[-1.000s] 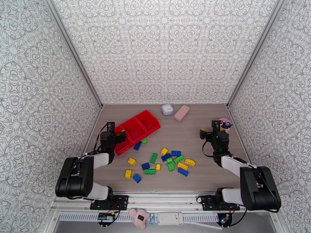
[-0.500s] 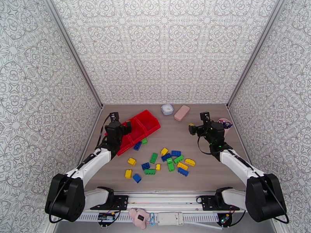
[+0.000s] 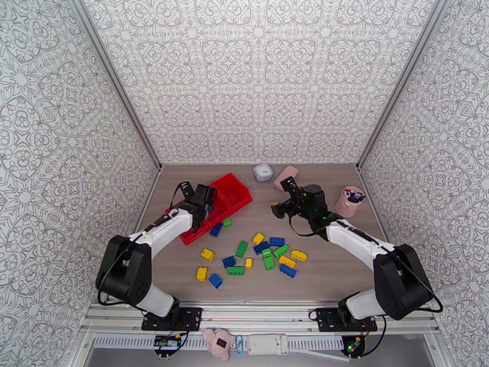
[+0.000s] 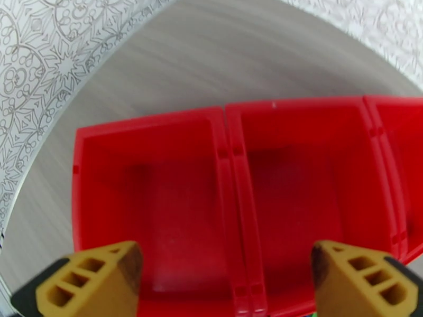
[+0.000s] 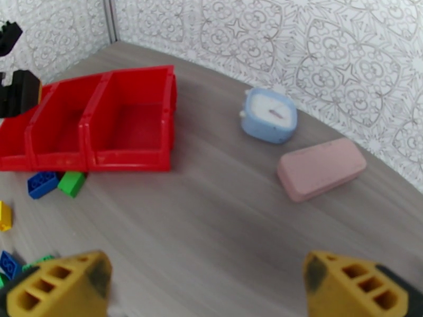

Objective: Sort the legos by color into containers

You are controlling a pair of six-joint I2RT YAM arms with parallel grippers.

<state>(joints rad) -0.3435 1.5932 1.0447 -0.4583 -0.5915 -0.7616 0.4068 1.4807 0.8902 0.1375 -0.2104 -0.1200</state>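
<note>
The legos (image 3: 263, 251) lie scattered in blue, green and yellow on the table's middle and front. A blue one (image 3: 216, 229) and a green one (image 3: 227, 222) lie right against the containers (image 3: 236, 188), a red tray of three joined bins, set diagonally at the back left. The bins look empty in the wrist views (image 4: 296, 180) (image 5: 132, 120). My left gripper (image 3: 205, 204) (image 4: 224, 283) hangs open over the tray's near-left bins. My right gripper (image 3: 280, 209) (image 5: 206, 289) stands open above bare table, right of the tray and behind the legos (image 5: 57, 183).
A small blue-and-white clock (image 3: 263, 172) (image 5: 268, 115) and a pink rounded case (image 3: 286, 176) (image 5: 321, 168) sit at the back of the table. A pink pen cup (image 3: 348, 203) stands at the right. Patterned walls close in three sides.
The left arm has reached forward and right, bringing its gripper over the tray. The right arm has swung left from beside the pen cup toward the table's middle.
</note>
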